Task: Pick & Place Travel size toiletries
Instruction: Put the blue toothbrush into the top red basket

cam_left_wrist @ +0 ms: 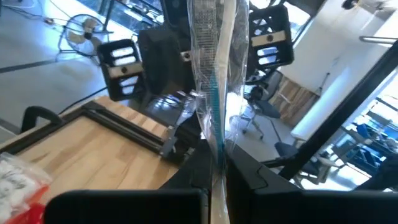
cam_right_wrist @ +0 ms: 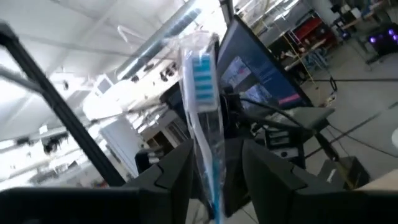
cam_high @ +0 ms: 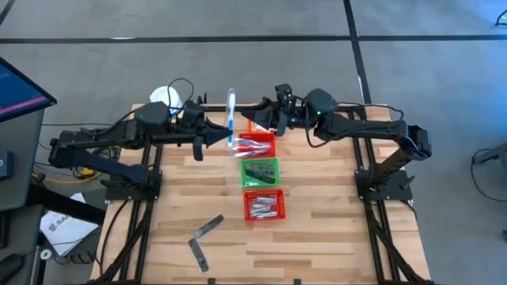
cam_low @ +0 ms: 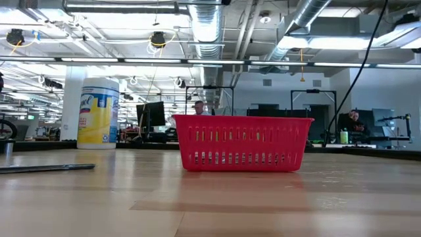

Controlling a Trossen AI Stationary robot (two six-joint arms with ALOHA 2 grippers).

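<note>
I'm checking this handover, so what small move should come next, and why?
Probably the right gripper should move in and close on the wrapped toothbrush. Its fingers stand apart just short of the wrapper, while the left gripper is shut on the toothbrush's other end, holding it up. The left should likely release only afterwards.

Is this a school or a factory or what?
It looks like a big open office or robot lab. Bare ducts and pipes run along the ceiling, computer monitors sit on desks behind the wooden table, and a person is working back there.
</note>
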